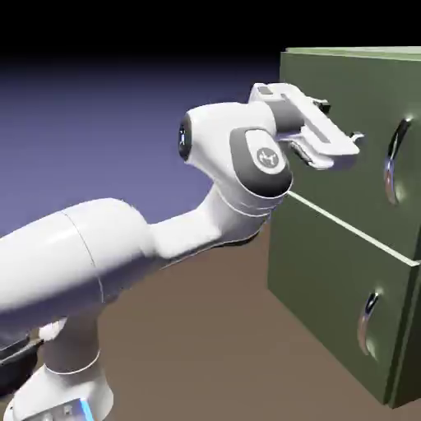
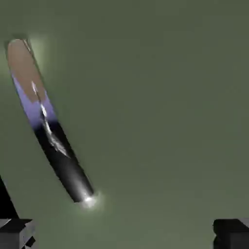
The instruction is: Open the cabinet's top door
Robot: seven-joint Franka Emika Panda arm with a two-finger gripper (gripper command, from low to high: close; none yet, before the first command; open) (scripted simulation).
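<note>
Against the olive-green backdrop, the handle (image 2: pixel 48 121) of the top door (image 1: pixel 345 123) lies left of the open gripper (image 2: pixel 121 238), so a straight closure would likely miss it.

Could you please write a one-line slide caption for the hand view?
Open gripper faces the olive-green top door, its curved silver handle slanting up to the left, not yet between the fingertips.

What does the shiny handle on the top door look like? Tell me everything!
The top handle is a long, curved silver bar, mirror-shiny like polished metal, reflecting brown, blue and black. It stands upright near the right edge of the flat olive-green top door, fixed at both ends. The open claw hovers just beside it; nothing touches it.
</note>
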